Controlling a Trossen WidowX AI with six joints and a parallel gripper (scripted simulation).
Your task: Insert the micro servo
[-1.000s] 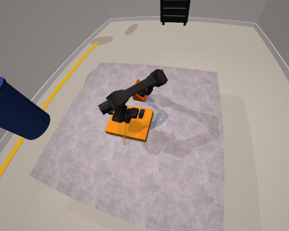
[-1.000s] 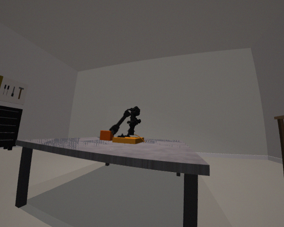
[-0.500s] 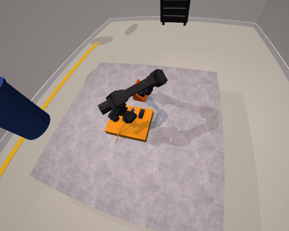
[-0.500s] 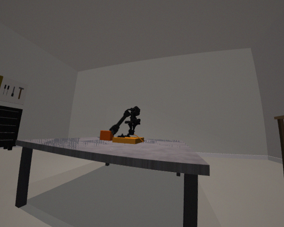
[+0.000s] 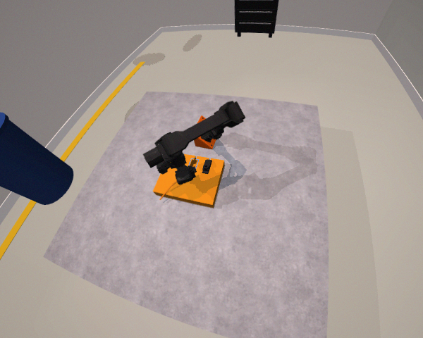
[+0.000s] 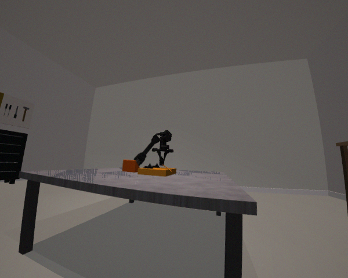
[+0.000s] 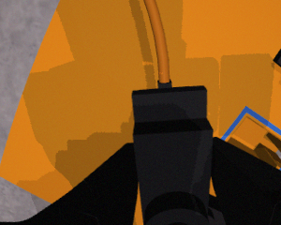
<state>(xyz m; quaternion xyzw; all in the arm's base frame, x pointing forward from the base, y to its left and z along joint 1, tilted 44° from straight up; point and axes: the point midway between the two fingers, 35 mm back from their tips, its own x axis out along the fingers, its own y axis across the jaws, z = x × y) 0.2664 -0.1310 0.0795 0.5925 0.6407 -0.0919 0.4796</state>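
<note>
Your claw [image 7: 173, 182] grips the servo [image 7: 172, 150] above the deck [image 7: 103, 88]; the blue-edged pocket [image 7: 253, 131] sits off to its right, so lowering now could jam an ear on the rim

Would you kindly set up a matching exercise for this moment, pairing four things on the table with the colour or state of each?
Things:
1. servo
2. cable
3. pocket
4. deck

Colour or state:
A. outlined in blue, nothing seated in it
B. flat orange plate lying on the grey table
C. black body clamped between the fingers of the gripper
D. thin orange line trailing from the black body across the plate

Pairs: 1-C, 2-D, 3-A, 4-B
</note>
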